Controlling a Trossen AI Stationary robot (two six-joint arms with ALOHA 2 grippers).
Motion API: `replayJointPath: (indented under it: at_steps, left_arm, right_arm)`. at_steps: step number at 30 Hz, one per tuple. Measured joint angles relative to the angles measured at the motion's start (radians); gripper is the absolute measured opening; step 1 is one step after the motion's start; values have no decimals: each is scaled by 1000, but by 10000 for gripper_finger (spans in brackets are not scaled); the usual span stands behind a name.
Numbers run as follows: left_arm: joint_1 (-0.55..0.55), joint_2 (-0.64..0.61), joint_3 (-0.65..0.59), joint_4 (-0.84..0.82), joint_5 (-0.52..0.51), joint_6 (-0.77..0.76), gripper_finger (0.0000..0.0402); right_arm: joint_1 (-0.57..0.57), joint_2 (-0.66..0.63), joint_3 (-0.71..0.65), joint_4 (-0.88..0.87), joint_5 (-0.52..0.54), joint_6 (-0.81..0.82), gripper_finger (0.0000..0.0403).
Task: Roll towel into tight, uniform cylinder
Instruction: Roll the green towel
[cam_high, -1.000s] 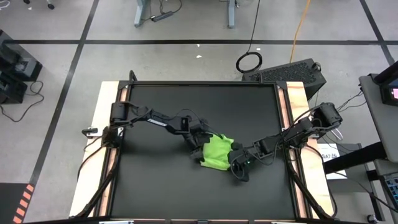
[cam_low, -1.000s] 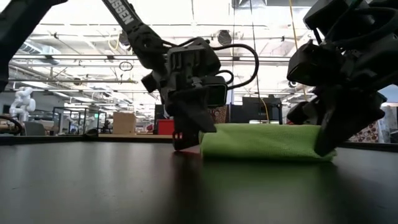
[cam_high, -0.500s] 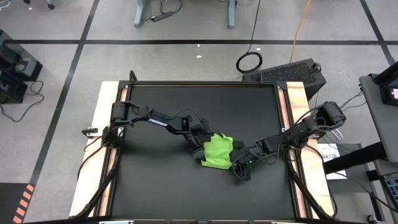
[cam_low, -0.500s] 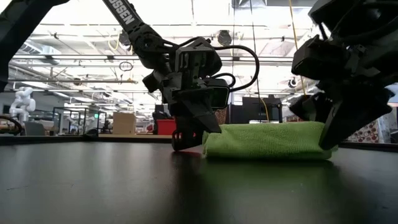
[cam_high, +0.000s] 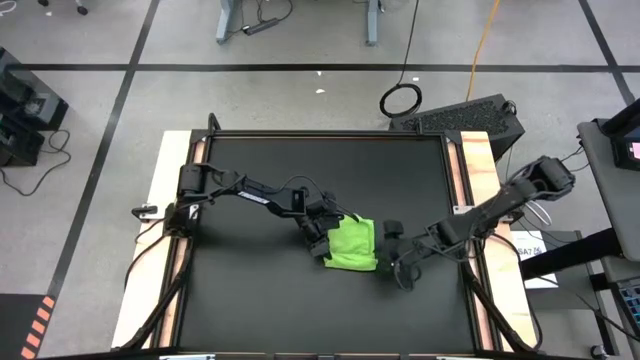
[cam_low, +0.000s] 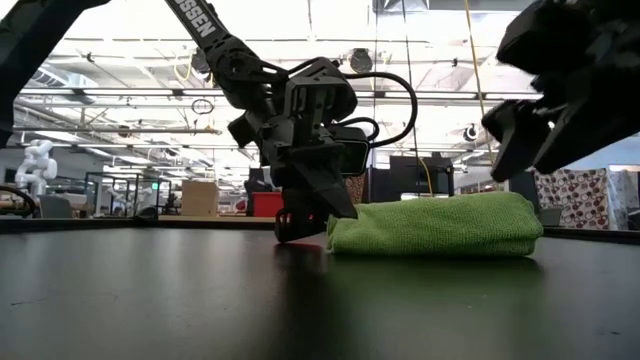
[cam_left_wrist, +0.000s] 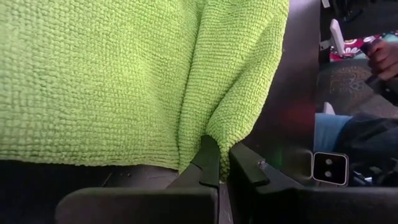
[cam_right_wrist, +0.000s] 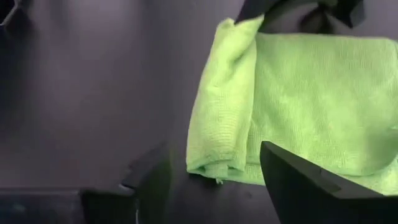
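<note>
The lime-green towel (cam_high: 352, 245) lies partly rolled on the black table (cam_high: 260, 300), with a thick folded strip (cam_right_wrist: 224, 112) along its near side. My left gripper (cam_high: 323, 238) is shut on the towel's left end, low on the table (cam_low: 300, 225). My right gripper (cam_high: 397, 262) stands open just right of the towel, raised above the table (cam_low: 525, 135). Nothing is between its fingers (cam_right_wrist: 211, 186), and it touches nothing. My left gripper pinches the left end of the thick folded strip (cam_left_wrist: 214, 134) between its two fingers, several layers bunched together. The fingers come from the table's left, slanting down. The towel lies folded on the table, slack.
Wooden strips (cam_high: 478, 170) run along the table's left and right sides. A person's hand and leg (cam_left_wrist: 348, 124) show beyond the table's right edge in the left wrist view. Bare black tabletop lies on every side of the towel.
My right gripper has opened and let go of the towel's right end. It has risen and drawn back toward the table's right edge. The towel has stayed in place, held at its left end.
</note>
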Motion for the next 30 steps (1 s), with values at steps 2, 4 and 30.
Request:
replayJointPath:
  at_steps: [2,4,30]
  left_arm:
    - [0,0,0,0,-3,0,9]
    - [0,0,0,0,-8,-1,8]
    - [0,-2,1,-45,-85,13,15]
  right_arm:
    - [24,-3,0,9,27,-7,230]
    - [50,6,0,23,71,-14,230]
    - [49,317,3,191,231,-134,206]
